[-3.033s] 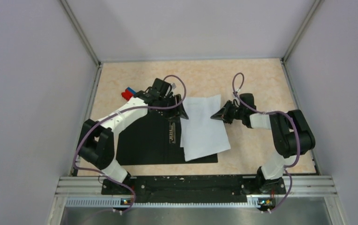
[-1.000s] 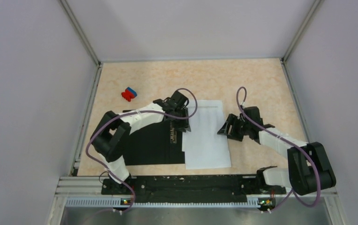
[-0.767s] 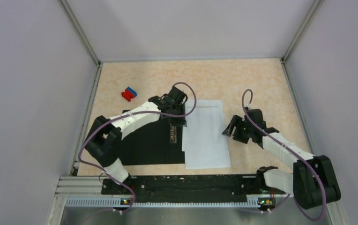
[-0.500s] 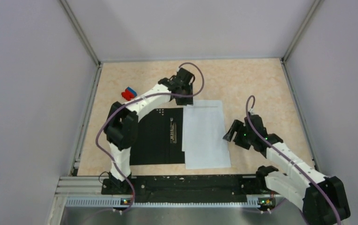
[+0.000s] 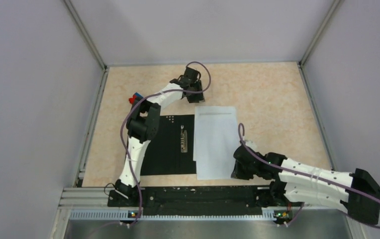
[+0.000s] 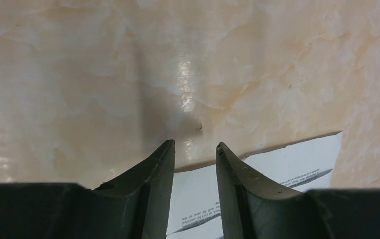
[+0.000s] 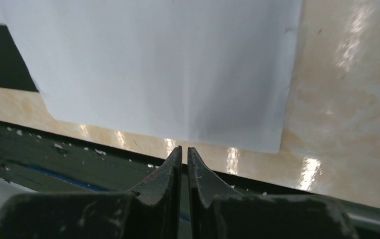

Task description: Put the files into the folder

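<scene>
Files (image 5: 217,142) at 3 o'clock of folder (image 5: 165,144). Right end effector (image 7: 184,148) clenched, empty: nudge near edge low, avoid buckling. Left end effector (image 6: 195,144) released, empty.

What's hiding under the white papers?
The white paper sheets lie flat, their left edge meeting the open black folder beside its metal spine clip. Beige table shows around the other edges. How far the folder reaches underneath is covered.

Tabletop (image 5: 267,89) beige, marbled, glossy with glare patches. Plain pale-lilac walls (image 5: 193,30) on three sides, metal corner posts (image 5: 85,35). Black rail (image 5: 203,194) along near edge.
</scene>
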### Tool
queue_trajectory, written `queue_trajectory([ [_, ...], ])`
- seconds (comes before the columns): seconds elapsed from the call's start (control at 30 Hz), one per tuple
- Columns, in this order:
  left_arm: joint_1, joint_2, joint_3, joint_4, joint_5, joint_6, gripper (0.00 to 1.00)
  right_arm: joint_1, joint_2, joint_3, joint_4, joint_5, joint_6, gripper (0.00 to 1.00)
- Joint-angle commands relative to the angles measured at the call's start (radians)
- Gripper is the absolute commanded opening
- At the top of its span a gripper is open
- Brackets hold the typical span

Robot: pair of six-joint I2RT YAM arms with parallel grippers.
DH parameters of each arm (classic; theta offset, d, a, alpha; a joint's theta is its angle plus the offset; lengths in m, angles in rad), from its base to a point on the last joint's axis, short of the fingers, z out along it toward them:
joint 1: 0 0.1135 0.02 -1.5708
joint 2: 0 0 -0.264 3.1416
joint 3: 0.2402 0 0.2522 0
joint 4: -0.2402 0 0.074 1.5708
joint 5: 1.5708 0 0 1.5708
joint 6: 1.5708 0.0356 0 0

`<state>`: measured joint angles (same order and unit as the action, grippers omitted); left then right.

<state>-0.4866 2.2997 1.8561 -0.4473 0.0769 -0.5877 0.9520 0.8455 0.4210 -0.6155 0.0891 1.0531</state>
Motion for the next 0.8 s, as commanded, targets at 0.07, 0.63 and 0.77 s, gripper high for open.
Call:
queue_trajectory([
  [0.07,-0.014,0.050,0.090,0.101,0.063,-0.051,0.40,0.221,0.158,0.055,0.067,0.077,0.182,0.07],
  [0.63,-0.069,0.044,-0.024,0.090,0.057,-0.094,0.30,0.203,0.326,0.053,0.235,0.120,0.161,0.06],
  [0.77,-0.075,0.005,-0.096,0.101,0.051,-0.097,0.28,0.176,0.348,0.063,0.251,0.133,0.130,0.06],
])
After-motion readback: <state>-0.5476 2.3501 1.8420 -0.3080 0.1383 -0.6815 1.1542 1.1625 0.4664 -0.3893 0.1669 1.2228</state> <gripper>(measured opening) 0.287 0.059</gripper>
